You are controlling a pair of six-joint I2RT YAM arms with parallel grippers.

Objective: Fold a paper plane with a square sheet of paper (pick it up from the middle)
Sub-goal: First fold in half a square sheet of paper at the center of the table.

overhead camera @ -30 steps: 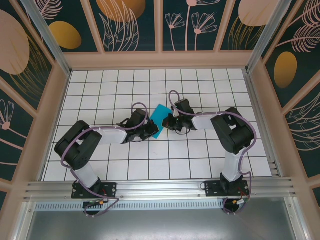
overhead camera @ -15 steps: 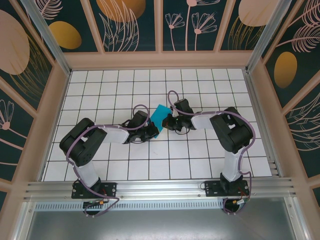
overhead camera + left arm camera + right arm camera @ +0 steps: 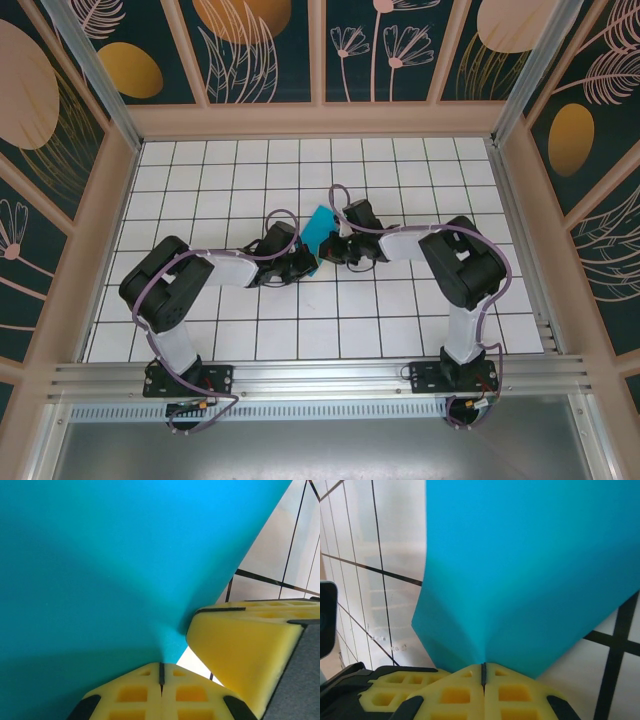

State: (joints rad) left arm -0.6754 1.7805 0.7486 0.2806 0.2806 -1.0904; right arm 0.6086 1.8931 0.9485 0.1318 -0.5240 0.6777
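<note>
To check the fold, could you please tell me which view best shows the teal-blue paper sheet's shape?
The top external view: the thin teal-blue paper sheet shows most of its outline. The wrist views give cropped close-ups of its surface pinched in the shut left tool and right tool.

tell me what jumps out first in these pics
The bright teal sheet of paper stands out, bent and held up over the middle of the white tiled table. The left gripper and right gripper meet there, each pinched shut on the paper. Their yellow pads sit close together.
</note>
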